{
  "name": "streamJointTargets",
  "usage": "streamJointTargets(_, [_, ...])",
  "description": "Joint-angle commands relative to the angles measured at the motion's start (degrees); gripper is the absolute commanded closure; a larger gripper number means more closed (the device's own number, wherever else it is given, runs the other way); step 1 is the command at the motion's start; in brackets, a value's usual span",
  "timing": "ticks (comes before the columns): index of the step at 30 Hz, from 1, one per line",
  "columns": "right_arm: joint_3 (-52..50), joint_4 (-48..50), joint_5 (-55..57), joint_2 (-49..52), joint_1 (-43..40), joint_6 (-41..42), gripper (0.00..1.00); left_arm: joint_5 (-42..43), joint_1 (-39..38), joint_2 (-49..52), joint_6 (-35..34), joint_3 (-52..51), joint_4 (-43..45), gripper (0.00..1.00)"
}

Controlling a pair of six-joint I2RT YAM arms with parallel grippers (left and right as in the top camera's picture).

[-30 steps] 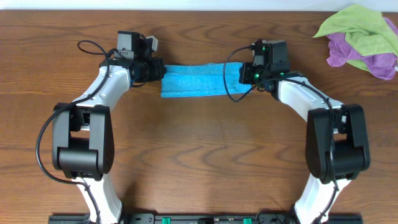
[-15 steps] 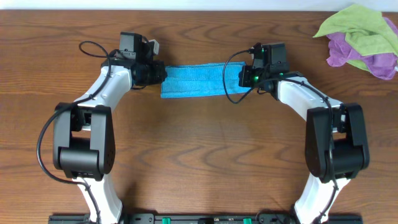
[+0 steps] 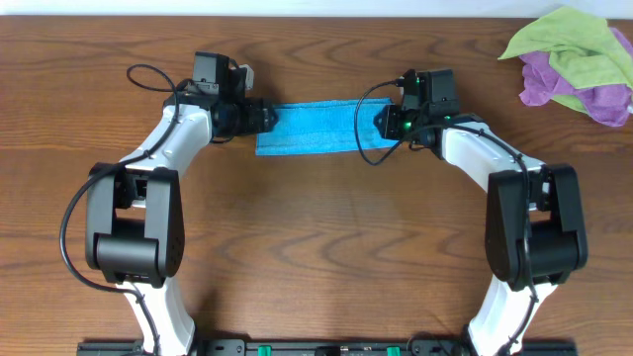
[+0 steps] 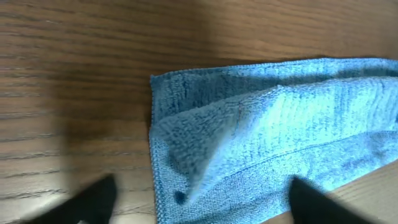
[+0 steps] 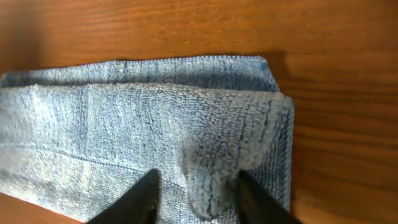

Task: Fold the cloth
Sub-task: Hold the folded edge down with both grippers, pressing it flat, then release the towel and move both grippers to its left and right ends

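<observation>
The sky-blue cloth (image 3: 316, 127) lies on the wooden table as a long folded strip between the two arms. My left gripper (image 3: 265, 117) stands at its left end. In the left wrist view that gripper (image 4: 202, 202) is open wide, its black fingertips (image 4: 93, 200) apart over the cloth (image 4: 273, 130), whose top layer is rumpled at the corner. My right gripper (image 3: 382, 121) is at the right end. In the right wrist view it (image 5: 196, 199) is open, with a raised pucker of cloth (image 5: 211, 180) standing between the fingers (image 5: 134, 200).
A lime-green cloth (image 3: 569, 44) lies bunched over a purple cloth (image 3: 598, 101) at the far right corner of the table. Black cables loop beside each wrist. The table's far edge runs well behind the blue strip.
Both grippers have opened and let go of the cloth's ends. The strip now rests flat on the table, and the arms have barely shifted.
</observation>
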Motion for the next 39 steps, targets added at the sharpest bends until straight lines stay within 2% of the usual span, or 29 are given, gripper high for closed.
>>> streamJointTargets(1, [1.0, 0.1, -0.2, 0.5, -0.3, 0.4, 0.5, -1.6, -0.1, 1.0, 0.9, 1.3, -0.3, 0.05])
streamJointTargets(5, [1.1, 0.7, -0.2, 0.5, -0.5, 0.4, 0.33, -1.6, -0.1, 1.0, 0.9, 1.3, -0.3, 0.05])
streamJointTargets(8, [1.5, 0.5, -0.2, 0.5, -1.2, 0.4, 0.26, -1.6, -0.1, 1.0, 0.9, 1.3, -0.3, 0.05])
streamJointTargets(10, [2.1, 0.1, -0.2, 0.5, -1.8, 0.4, 0.14, -1.6, -0.1, 1.0, 0.9, 1.3, -0.3, 0.05])
streamJointTargets(14, [4.7, -3.5, -0.3, 0.5, -3.0, -0.7, 0.07, -1.1, -0.1, 1.0, 0.9, 1.4, -0.5, 0.05])
streamJointTargets(22, [12.5, -15.5, -0.2, 0.5, -3.4, -5.2, 0.04, -0.5, -0.1, -2.3, 3.7, 5.3, -6.4, 0.05])
streamJointTargets(25, [15.0, -20.6, 0.0, 0.2, -3.4, -6.8, 0.09, -0.5, -0.1, -5.3, 4.8, 6.6, -9.8, 0.05])
streamJointTargets(30, [16.1, -29.5, 5.1, -1.7, -3.4, -8.6, 0.11, 1.4, -0.2, -9.8, 6.1, 6.6, -14.4, 0.05])
streamJointTargets(35, [15.9, -37.7, 9.0, -5.1, -3.4, -10.4, 0.18, 4.3, -1.8, -10.6, 8.4, 5.9, -19.0, 0.04])
streamJointTargets(39, [15.8, -41.8, 10.4, -8.8, -3.4, -11.3, 0.2, 4.8, -4.1, -11.1, 8.4, 4.2, -20.0, 0.0])
